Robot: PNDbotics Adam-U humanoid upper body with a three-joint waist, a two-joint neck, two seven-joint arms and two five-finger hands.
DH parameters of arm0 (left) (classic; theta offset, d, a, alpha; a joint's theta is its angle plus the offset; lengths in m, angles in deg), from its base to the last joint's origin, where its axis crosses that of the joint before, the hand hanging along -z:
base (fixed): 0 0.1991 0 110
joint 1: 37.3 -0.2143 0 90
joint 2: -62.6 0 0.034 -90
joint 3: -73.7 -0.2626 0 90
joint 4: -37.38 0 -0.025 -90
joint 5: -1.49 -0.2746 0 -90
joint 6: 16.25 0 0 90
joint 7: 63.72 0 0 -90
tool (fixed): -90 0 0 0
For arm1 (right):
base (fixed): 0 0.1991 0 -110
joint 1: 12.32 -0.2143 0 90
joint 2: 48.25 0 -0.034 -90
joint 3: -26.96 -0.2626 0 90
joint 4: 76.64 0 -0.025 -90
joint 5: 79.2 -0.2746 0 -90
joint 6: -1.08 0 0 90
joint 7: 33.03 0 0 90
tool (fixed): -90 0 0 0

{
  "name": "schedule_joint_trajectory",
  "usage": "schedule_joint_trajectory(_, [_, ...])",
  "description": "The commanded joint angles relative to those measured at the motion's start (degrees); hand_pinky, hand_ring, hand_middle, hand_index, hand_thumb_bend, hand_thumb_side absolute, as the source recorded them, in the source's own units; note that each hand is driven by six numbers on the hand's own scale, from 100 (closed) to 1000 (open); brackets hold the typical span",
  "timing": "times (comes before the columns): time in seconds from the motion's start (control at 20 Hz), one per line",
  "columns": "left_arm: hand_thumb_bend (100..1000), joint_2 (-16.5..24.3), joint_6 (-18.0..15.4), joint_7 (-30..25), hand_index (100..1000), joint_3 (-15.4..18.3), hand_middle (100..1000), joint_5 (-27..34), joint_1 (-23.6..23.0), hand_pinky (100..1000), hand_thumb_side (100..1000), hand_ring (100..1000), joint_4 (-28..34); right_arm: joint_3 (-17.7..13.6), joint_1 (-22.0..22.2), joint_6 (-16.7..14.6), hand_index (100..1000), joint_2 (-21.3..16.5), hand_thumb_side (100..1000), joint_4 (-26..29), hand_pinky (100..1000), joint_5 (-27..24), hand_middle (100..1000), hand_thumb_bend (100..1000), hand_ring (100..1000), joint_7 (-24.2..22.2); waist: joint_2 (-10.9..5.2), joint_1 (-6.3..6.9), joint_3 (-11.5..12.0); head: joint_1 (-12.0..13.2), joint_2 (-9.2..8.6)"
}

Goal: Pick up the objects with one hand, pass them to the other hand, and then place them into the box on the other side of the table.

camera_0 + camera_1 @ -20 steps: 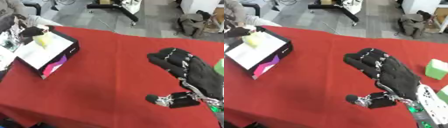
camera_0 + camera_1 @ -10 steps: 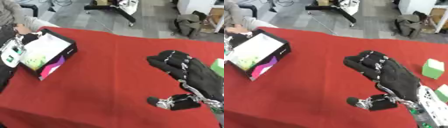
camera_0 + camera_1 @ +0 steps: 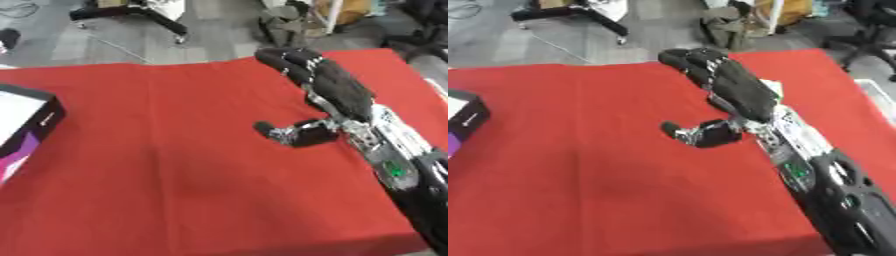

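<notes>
My right hand (image 3: 337, 92) is held open above the red tablecloth (image 3: 175, 165) at the centre right. Its fingers (image 3: 697, 60) point to the upper left and its thumb (image 3: 697, 135) sticks out to the left. It holds nothing. The black box (image 3: 31, 127) with a white inside and a purple side shows only in part at the left edge. A small pale bit (image 3: 773, 86) peeks out beside the hand; I cannot make out what it is. My left hand is out of sight.
Beyond the table's far edge stand a wheeled chair base (image 3: 131, 12) and bags (image 3: 732, 27) on the grey floor. Part of a pale tray (image 3: 881, 97) shows off the right side. My right forearm (image 3: 824, 185) runs to the lower right corner.
The whole picture has shifted, so the camera has moved: the box now sits at the left edge and my left hand is out of view. My right hand stays open above the cloth.
</notes>
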Motion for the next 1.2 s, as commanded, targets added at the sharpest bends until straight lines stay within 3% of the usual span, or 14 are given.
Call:
schedule_joint_trajectory(0.05, [713,-0.27,-3.79,-2.73,787,-0.08,583,3.49,-1.16,849,593,691,8.82,-4.23,-2.26,2.67,998,-4.62,551,-7.32,878,-3.61,896,345,855,-4.17,-0.98,-0.03,0.23,-3.79,0.32])
schedule_joint_trajectory(0.3, [701,-2.58,-5.92,-8.14,786,-0.78,573,4.04,-4.10,848,605,683,16.13,-9.32,-4.80,5.18,1000,-7.92,601,-20.90,890,-4.83,904,324,859,-12.15,-0.88,-0.25,0.81,-6.25,0.32])
schedule_joint_trajectory(0.6, [691,-5.22,-8.69,-12.61,785,-1.73,567,3.05,-5.51,850,617,680,16.78,-12.62,-6.24,7.53,1000,-10.07,614,-29.13,888,-2.73,915,328,862,-13.44,-0.72,-0.37,1.30,-6.78,0.32])
schedule_joint_trajectory(0.9, [686,-7.11,-10.01,-14.95,786,-2.64,565,2.44,-5.98,851,624,680,16.78,-13.60,-6.92,8.32,1000,-10.15,635,-33.44,889,-0.08,912,326,863,-13.63,-0.56,-0.24,1.72,-6.52,0.32])
schedule_joint_trajectory(1.2, [684,-7.29,-10.19,-16.44,788,-2.85,565,1.86,-6.34,852,627,680,16.78,-12.81,-4.69,6.09,1000,-11.88,645,-28.42,883,-1.07,909,346,867,-19.12,-0.73,-0.41,1.42,-6.15,0.32])
